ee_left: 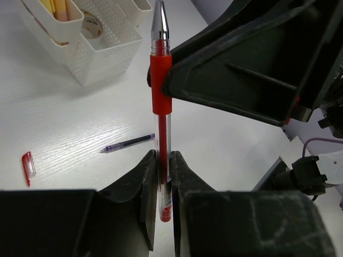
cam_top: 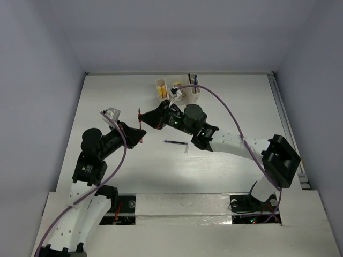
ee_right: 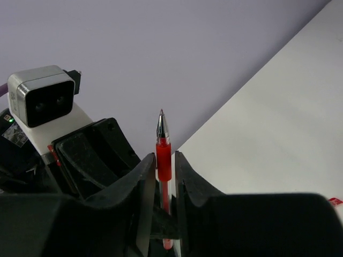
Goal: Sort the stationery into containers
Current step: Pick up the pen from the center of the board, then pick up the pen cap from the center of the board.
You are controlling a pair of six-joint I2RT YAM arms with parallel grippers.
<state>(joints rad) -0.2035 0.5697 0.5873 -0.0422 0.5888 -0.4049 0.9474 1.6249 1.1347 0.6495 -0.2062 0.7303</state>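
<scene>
Red pen (ee_left: 161, 91) is up off the worktop, near the white organizer (ee_left: 102, 64). Left claw (ee_left: 162, 163) is pinched shut on its clear barrel and right claw (ee_right: 164, 160) is opening around its red grip (likely a handover, so one claw can drop it in).

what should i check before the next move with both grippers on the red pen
1. Hold of left gripper on red pen: ok, clamped on its clear barrel.
2. Release by right gripper: ok, opening around the pen's red sleeve.
3. Pen capped: not ok, tip bare; red cap lies on the table.
4. Free slot in white organizer: cannot tell, only partly in view.
5. Clearance of dark pen on the table: ok, it lies apart from both grippers.
</scene>
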